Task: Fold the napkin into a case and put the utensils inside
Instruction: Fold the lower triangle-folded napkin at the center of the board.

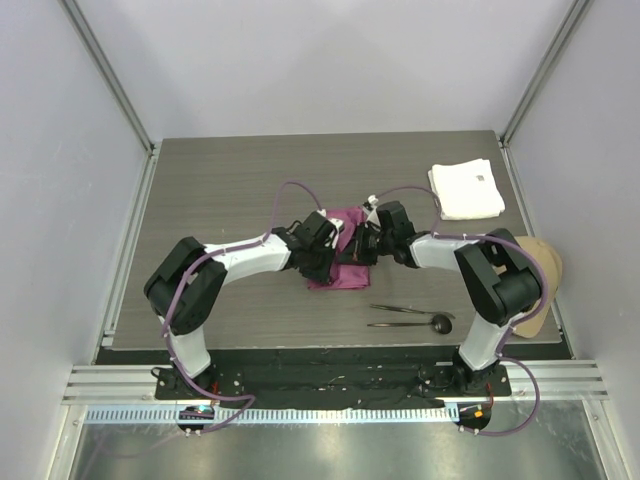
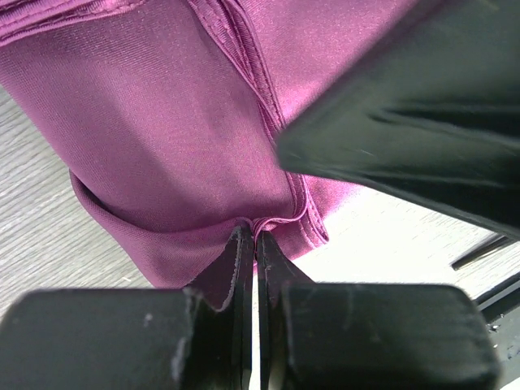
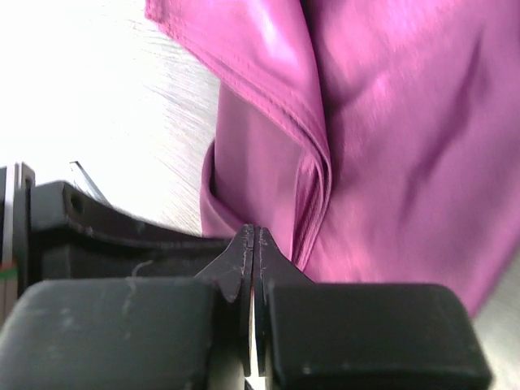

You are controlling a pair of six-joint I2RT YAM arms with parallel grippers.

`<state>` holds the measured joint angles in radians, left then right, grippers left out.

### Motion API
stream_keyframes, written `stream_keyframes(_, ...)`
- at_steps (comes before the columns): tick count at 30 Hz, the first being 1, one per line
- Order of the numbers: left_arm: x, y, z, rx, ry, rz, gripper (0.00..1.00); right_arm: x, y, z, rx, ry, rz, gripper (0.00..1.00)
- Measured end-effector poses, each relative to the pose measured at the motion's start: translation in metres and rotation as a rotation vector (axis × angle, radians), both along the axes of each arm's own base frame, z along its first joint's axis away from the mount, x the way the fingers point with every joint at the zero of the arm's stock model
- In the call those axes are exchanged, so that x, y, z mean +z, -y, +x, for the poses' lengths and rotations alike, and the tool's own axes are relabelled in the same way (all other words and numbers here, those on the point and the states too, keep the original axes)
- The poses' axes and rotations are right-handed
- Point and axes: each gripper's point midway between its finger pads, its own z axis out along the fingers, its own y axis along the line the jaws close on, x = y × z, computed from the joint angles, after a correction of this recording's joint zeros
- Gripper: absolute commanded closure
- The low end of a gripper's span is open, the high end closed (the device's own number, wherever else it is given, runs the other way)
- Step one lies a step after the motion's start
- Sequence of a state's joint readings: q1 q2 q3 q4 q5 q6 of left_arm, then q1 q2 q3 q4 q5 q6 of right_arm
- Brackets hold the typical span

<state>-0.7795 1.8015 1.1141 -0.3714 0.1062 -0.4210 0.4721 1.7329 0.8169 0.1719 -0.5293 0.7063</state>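
The magenta-purple napkin (image 1: 340,273) lies partly folded and bunched at the table's middle. My left gripper (image 1: 334,247) and right gripper (image 1: 361,246) meet over its nearer part, close together. In the left wrist view the left gripper (image 2: 255,231) is shut on a gathered hem of the napkin (image 2: 162,122), with the right gripper's dark body (image 2: 406,122) just beyond. In the right wrist view the right gripper (image 3: 256,231) is shut at a folded edge of the napkin (image 3: 390,122). The spoon (image 1: 412,323) and the other utensil (image 1: 400,309) lie on the table nearer the front.
A thicker white folded cloth (image 1: 466,189) lies at the back right. A beige rounded object (image 1: 538,272) sits off the table's right edge beside the right arm. The dark wooden table (image 1: 220,190) has metal rails along its sides.
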Motion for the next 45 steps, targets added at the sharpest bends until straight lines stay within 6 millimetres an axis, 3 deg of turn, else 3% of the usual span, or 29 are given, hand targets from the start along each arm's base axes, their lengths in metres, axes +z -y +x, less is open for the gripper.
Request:
stream_keyframes(4,0.000,0.003,-0.002,0.001,-0.001,-0.007,1.00,-0.011,-0.007,0.005,0.016,-0.023,0.014,0.99)
stream_keyframes(9,0.000,0.004,-0.003,0.004,0.000,-0.012,0.96,-0.029,-0.012,-0.004,0.034,-0.087,0.018,0.99)
stream_keyframes(13,0.000,0.005,-0.003,0.002,-0.001,-0.012,0.79,-0.027,-0.017,-0.008,0.053,-0.080,0.030,0.99)
stream_keyframes(18,0.005,0.007,-0.004,-0.002,0.003,-0.027,0.67,-0.030,-0.011,-0.022,0.058,-0.093,0.034,0.99)
stream_keyframes(30,0.016,0.014,-0.010,-0.031,-0.015,-0.079,0.56,-0.020,-0.002,-0.036,0.057,-0.084,0.043,0.99)
stream_keyframes(34,0.039,0.019,-0.014,-0.049,0.002,-0.144,0.52,-0.017,0.001,-0.042,0.059,-0.081,0.047,0.99)
stream_keyframes(39,0.080,0.021,-0.013,-0.035,0.045,-0.242,0.57,-0.022,0.004,-0.048,0.062,-0.098,0.044,0.99)
stream_keyframes(40,0.084,0.020,-0.012,-0.027,0.048,-0.252,0.64,-0.022,0.004,-0.048,0.062,-0.098,0.045,0.99)
stream_keyframes(43,0.085,0.015,-0.007,0.005,0.032,-0.258,0.81,-0.022,0.005,-0.047,0.061,-0.095,0.047,0.99)
stream_keyframes(45,0.078,0.013,-0.008,0.011,0.009,-0.246,0.86,-0.024,0.006,-0.048,0.058,-0.097,0.045,0.99)
